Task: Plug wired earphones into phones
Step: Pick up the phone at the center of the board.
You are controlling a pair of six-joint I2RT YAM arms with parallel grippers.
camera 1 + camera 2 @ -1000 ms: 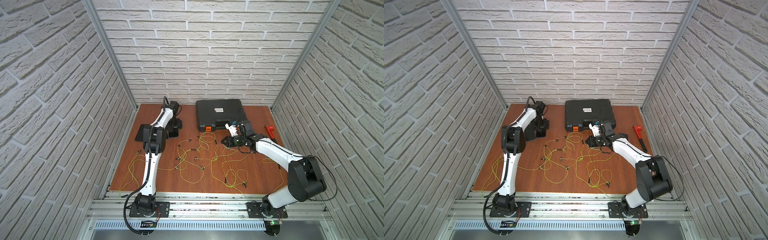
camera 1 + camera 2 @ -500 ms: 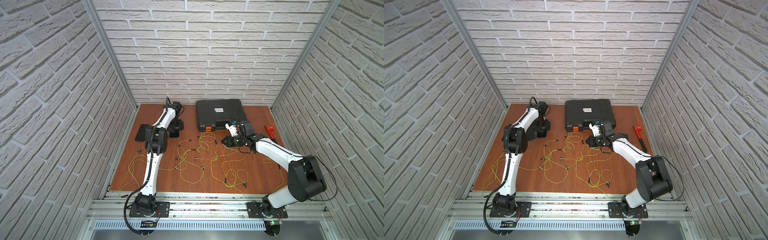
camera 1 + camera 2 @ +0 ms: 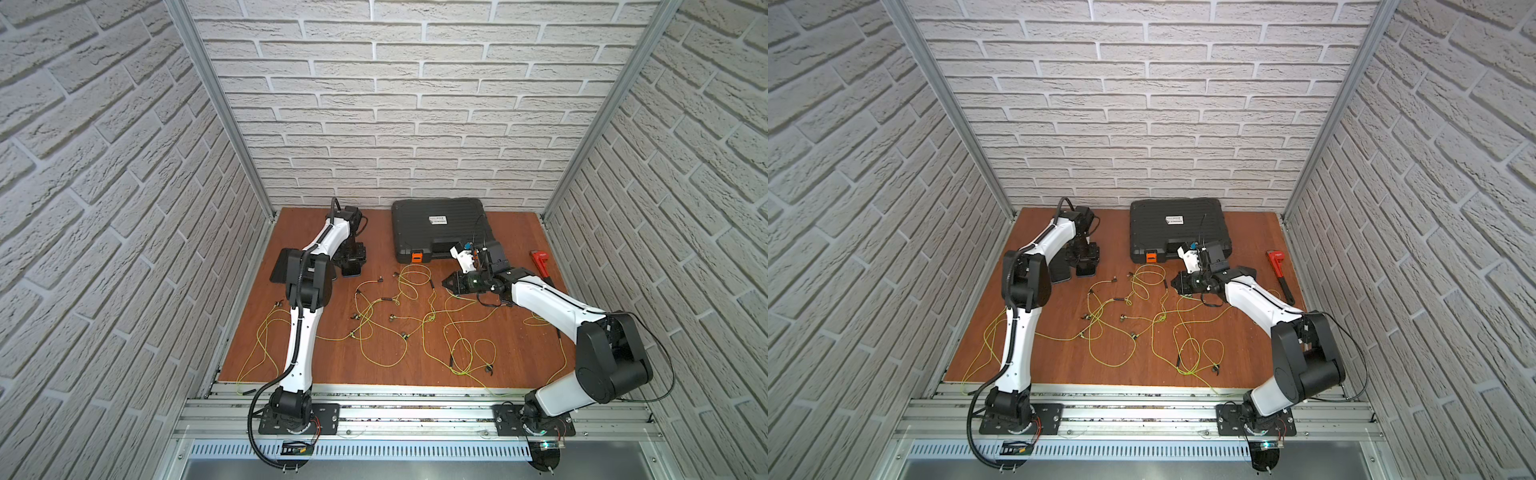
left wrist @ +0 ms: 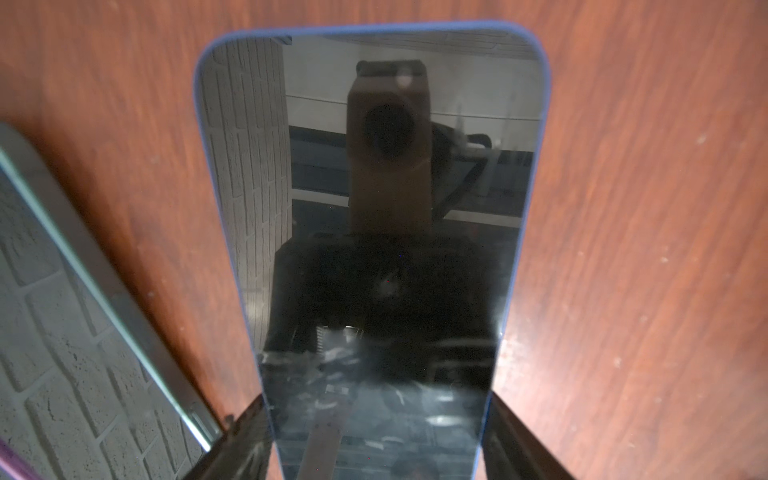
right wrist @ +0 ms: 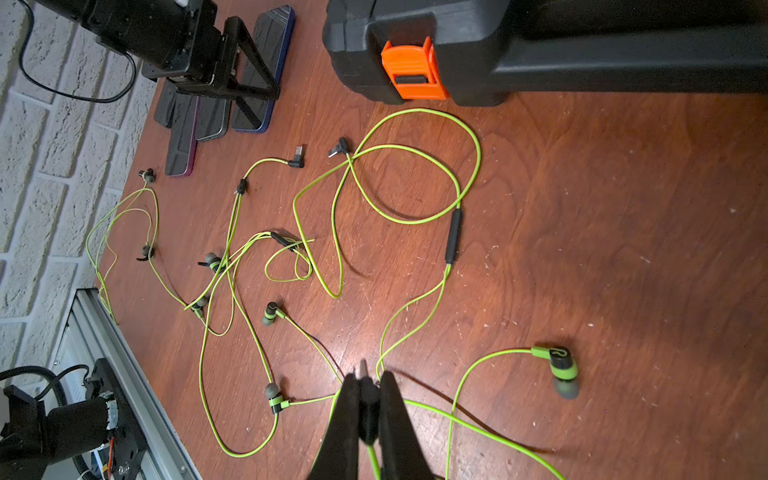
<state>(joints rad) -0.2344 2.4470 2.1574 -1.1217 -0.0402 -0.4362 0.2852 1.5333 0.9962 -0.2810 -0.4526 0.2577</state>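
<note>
Phone and plug are well apart at this moment, so the step in hand, as I judge it, is to secure both before they are brought together. The left gripper (image 4: 376, 419) stands over the blue-edged phone (image 4: 374, 187), which lies flat on the wooden table (image 3: 519, 353) in its far left part, just beside the other phones (image 5: 212, 118). Its two dark fingers (image 4: 249, 436) stand on either side of the phone's long edges. Whether they already press on it or only flank it, I cannot tell.

The right gripper (image 5: 368, 380) is clenched on a small dark plug (image 5: 365, 370), whose metal tip sticks out in front of the fingertips. The yellow-green cable of the wired earphones (image 5: 453, 237) trails from it over the table, near the black case (image 3: 440, 228).

To do this well, the left arm should take the phone squarely by its sides (the glass looks smooth, so a crooked grip may slip) and leave the end with the port free. Which end that is, the views do not show. The held cable crosses other cables, so the right arm should carry the plug over slowly, otherwise the neighbours may be dragged along. The tip should be lined up with the phone's thin edge first and only then pushed in, straight and gently.
</note>
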